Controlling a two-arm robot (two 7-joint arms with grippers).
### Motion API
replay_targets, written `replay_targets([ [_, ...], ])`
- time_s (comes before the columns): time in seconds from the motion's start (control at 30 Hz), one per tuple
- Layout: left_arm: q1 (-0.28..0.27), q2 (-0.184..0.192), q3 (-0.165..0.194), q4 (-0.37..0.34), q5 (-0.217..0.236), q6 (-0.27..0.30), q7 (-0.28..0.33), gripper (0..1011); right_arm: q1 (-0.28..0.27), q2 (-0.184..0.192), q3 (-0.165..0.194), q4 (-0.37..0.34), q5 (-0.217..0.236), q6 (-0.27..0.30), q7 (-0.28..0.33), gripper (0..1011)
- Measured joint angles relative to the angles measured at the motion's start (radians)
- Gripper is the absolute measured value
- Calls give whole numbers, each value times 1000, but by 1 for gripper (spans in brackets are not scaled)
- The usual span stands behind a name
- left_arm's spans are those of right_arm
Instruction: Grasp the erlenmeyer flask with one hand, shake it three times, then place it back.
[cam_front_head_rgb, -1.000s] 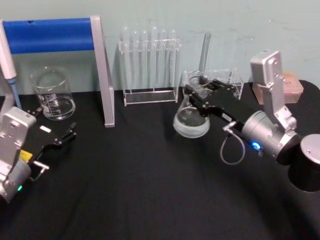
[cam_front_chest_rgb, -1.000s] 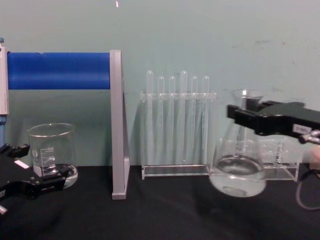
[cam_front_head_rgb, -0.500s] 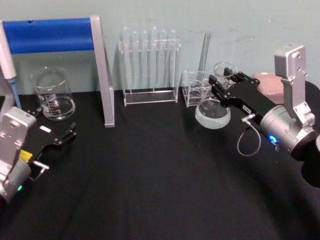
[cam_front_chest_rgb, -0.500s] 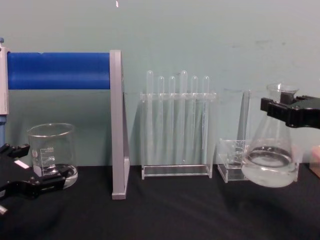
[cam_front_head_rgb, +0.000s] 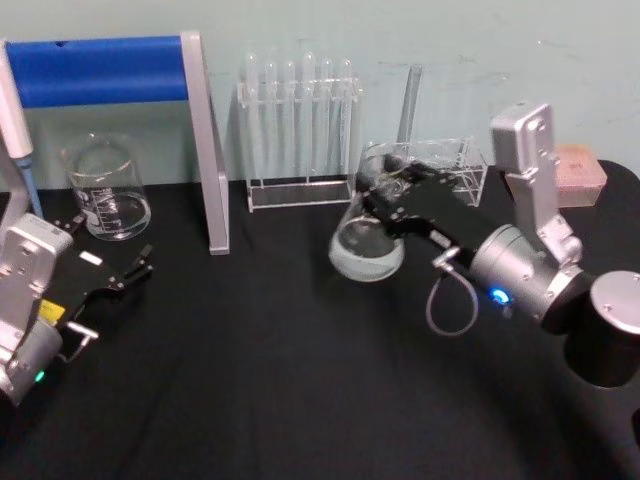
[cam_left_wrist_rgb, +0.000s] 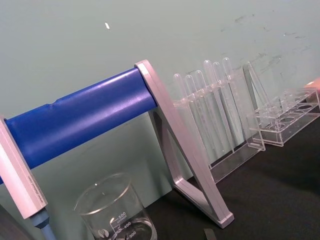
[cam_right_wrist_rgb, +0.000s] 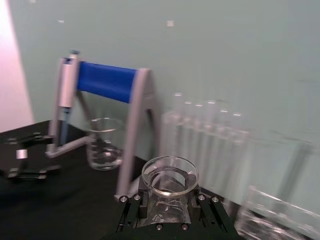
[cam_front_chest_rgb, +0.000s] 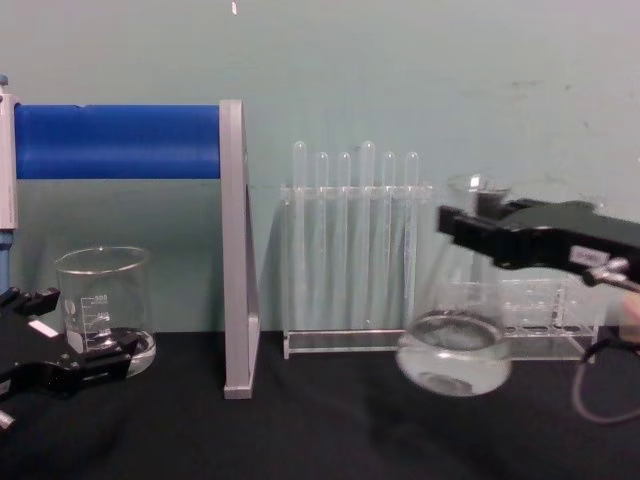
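In the last half-second my right arm has been swinging the clear glass conical flask leftward, away from the small clear acrylic rack at the far right. The flask is now hanging tilted in front of the right end of the clear test-tube rack, and its round base appears to be clear of the black table.

I am treating this flask as rigid, smooth and breakable. It looks light, with what seems to be a little clear liquid sloshing in the wide bottom. That puts the weight low, so it will be pulling like a pendulum at each reversal. The narrow neck just under the flared rim is the place to hold, since the rim is acting as a stop against slipping.

My right tool is clenching that neck from both sides. The silver-grey wrist is reaching in from the near right, pointing far and left.

My left tool is sitting parked at the near left, in front of the straight-walled glass beaker. Its fingers are spread and gripping nothing.
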Motion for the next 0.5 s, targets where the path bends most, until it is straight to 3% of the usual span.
replay_targets([
  [0.5, 0, 0, 0, 0, 0, 0, 0, 1001, 6, -1, -113, -34, 23, 11, 73, 456],
])
